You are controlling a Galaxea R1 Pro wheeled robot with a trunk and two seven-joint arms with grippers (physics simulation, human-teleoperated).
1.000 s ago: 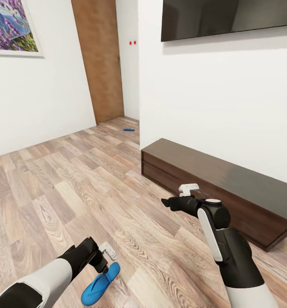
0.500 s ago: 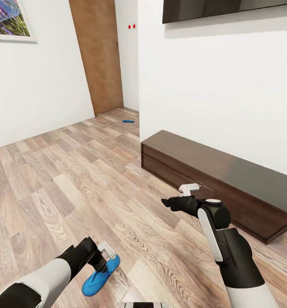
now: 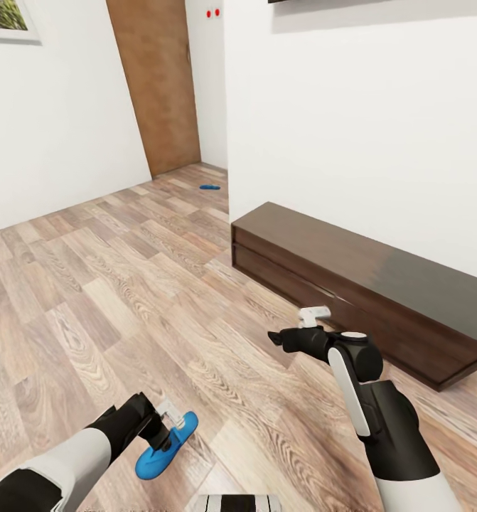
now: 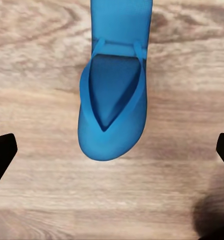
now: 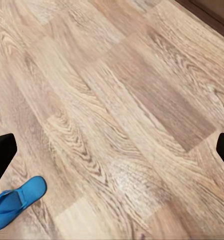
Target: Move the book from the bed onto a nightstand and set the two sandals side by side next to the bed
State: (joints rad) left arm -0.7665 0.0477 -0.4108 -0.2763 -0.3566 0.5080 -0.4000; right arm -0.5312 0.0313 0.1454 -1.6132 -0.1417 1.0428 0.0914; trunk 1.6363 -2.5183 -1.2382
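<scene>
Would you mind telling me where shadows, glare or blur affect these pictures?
Head view: a pale sheen on the long cabinet top; the far sandal is too small for detail. Left wrist view: the near sandal is sharp, with a dark shadow at one corner. Right wrist view: floor grain slightly soft.
</scene>
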